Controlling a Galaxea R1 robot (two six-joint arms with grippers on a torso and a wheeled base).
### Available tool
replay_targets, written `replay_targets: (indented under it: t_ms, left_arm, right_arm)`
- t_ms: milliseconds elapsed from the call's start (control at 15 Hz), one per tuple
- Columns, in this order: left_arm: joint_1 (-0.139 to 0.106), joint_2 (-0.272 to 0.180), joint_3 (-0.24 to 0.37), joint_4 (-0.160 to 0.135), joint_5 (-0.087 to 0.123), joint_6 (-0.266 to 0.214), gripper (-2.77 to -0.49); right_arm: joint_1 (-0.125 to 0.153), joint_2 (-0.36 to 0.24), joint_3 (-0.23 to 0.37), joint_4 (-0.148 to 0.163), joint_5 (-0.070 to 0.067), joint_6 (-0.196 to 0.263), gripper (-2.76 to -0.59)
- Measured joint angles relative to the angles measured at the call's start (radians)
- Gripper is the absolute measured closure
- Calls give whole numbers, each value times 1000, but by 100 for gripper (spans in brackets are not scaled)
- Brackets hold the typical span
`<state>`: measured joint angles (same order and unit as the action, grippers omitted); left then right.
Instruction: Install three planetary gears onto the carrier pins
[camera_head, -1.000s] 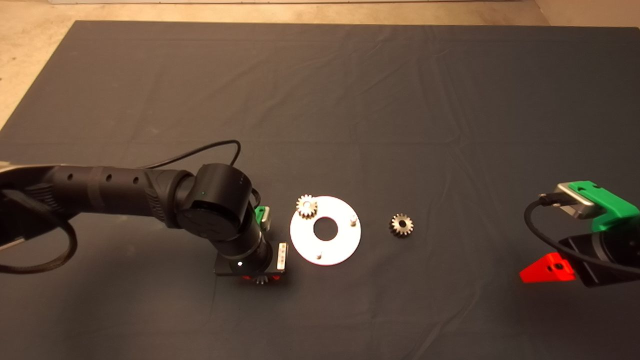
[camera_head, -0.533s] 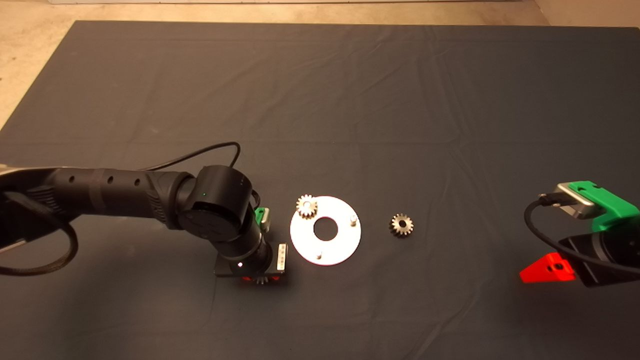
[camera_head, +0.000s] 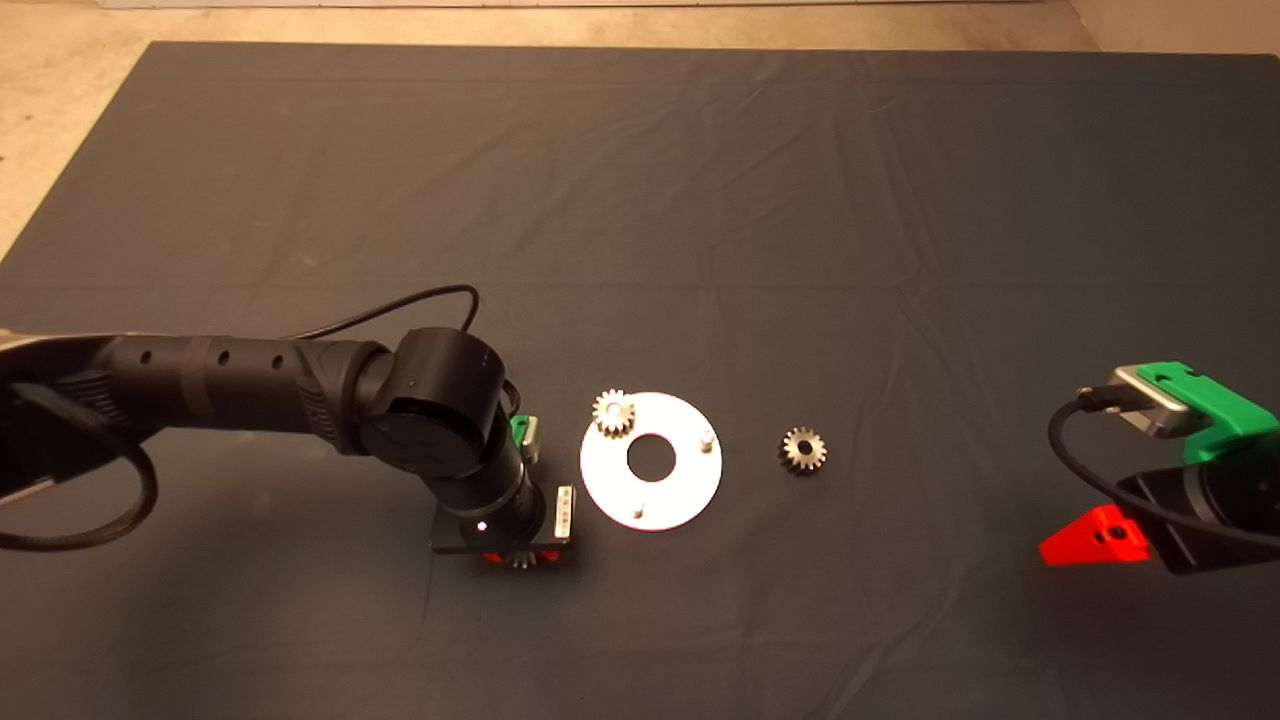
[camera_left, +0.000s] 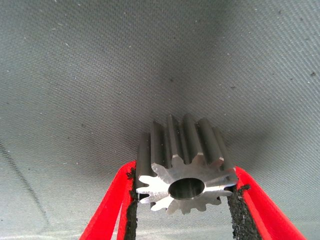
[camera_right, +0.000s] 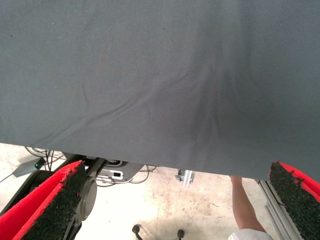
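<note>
A white disc lies on the mat with three pins. One planetary gear sits on its far left pin. Two pins stand bare, one at the right and one at the near side. A second gear lies on the mat to the right of the disc. My left gripper is down at the mat, left of and nearer than the disc, shut on a third gear, whose teeth sit between both pads. My right gripper waits open at the right edge.
The dark mat has low creases across its far half. In the right wrist view the mat's edge, floor cables and a person's arm show beyond it.
</note>
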<state>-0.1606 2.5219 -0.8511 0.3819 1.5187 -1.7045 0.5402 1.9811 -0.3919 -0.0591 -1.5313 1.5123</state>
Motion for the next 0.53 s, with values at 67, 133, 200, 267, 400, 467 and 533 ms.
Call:
replay_targets:
  t_ms: [67, 133, 200, 267, 400, 467, 533]
  left_arm:
    - [0, 2, -7, -5, -1, 0, -104]
    - [0, 2, -12, -10, -3, 0, -104]
    - [0, 2, -16, -13, -6, 0, -104]
    - [0, 2, -20, -16, -8, 0, -104]
    - [0, 6, -31, -23, -9, 1, -104]
    - [-1, 6, -34, -26, -9, 1, -101]
    - [-1, 7, -38, -30, -9, 1, -101]
  right_arm:
    - [0, 0, 0, 0, 0, 0, -273]
    - [0, 0, 0, 0, 0, 0, -273]
    - [0, 0, 0, 0, 0, 0, -273]
    - [0, 0, 0, 0, 0, 0, -273]
    - [0, 0, 0, 0, 0, 0, -273]
    - [0, 0, 0, 0, 0, 0, -273]
    - [0, 0, 0, 0, 0, 0, -273]
